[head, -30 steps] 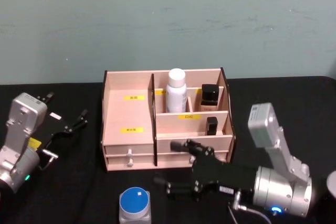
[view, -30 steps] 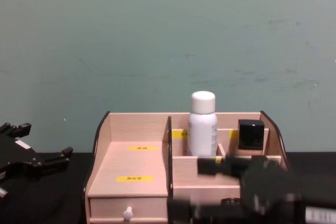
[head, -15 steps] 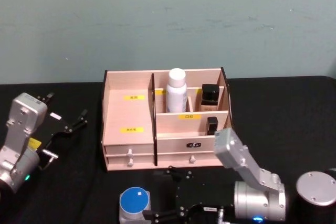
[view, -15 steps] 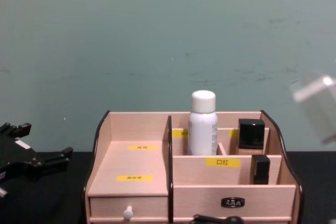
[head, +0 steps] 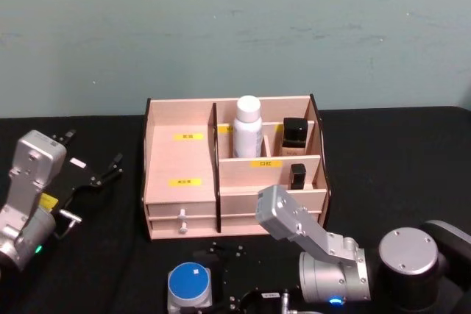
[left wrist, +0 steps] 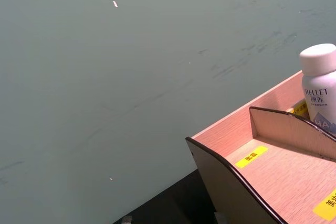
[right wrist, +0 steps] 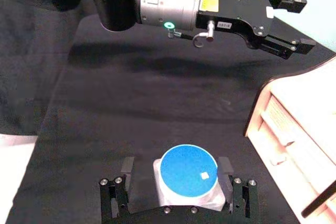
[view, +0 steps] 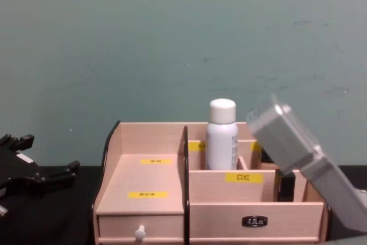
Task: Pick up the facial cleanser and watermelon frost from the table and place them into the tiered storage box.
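A low jar with a round blue lid (head: 189, 283) (right wrist: 188, 173) sits on the black table in front of the tiered storage box (head: 180, 161) (view: 150, 177). Which of the task's two items it is I cannot tell. My right gripper (right wrist: 176, 170) is open, one finger on each side of the jar and neither touching it. A white bottle (head: 247, 126) (view: 221, 135) (left wrist: 320, 82) stands upright in the box's upper back compartment. My left gripper (head: 94, 152) (view: 45, 154) stays open, left of the box and above the table.
A black-capped bottle (head: 294, 133) and a small black tube (head: 296, 176) occupy the box's right compartments. My right arm's grey link (view: 298, 153) hides the box's right side in the chest view. Bare black tabletop (right wrist: 131, 103) lies between the jar and the left arm.
My right arm has swung down and to the left, away from the box front. Its open gripper now straddles the blue-lidded jar. The left arm has not moved.
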Robot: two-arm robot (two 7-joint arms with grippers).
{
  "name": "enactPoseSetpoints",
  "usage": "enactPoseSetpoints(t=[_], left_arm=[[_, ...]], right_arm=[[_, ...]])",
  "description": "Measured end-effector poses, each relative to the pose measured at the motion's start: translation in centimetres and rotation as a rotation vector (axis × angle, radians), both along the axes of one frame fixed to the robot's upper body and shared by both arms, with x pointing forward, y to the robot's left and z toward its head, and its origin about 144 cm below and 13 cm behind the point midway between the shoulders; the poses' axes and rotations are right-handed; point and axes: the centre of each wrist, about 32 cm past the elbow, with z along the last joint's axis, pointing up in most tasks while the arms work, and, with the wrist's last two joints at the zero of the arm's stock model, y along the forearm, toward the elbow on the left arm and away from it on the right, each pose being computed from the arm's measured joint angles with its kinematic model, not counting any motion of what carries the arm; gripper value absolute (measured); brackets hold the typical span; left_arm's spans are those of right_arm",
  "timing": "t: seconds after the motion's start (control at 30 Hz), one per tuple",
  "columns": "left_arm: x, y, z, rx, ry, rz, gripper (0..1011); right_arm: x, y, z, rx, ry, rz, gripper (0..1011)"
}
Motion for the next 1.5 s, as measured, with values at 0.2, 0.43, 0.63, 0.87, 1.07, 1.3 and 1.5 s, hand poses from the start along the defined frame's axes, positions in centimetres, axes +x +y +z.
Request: enactPoseSetpoints(t=[0.2,0.43,0.63,0.87,1.07,1.3,1.5], left_arm=[[0.0,0.0,0.0,0.000,0.000,0.000,1010],[0.0,0.0,0.0,0.000,0.000,0.000,1010],[0.0,0.0,0.0,0.000,0.000,0.000,1010],[0.0,0.0,0.0,0.000,0.000,0.000,1010],[0.0,0.0,0.0,0.000,0.000,0.000,1010],[0.0,0.0,0.0,0.000,0.000,0.000,1010],[0.0,0.0,0.0,0.000,0.000,0.000,1010]], right_arm=[[1.1,0.2,0.0,-0.016,-0.004,-0.003,1003],[2.1,0.4,-0.1,-0.015,-0.005,-0.007,1002],[2.8,0.7,-0.6,-0.011,0.015,-0.007,1002],[3.2,1.0,-1.0,-0.007,0.033,-0.007,1003],[3.3,1.1,-1.2,-0.009,0.042,-0.003,1003],[3.3,1.3,-1.5,-0.013,0.068,0.001,1002],[3.3,1.4,-1.6,-0.019,0.076,-0.001,1003]])
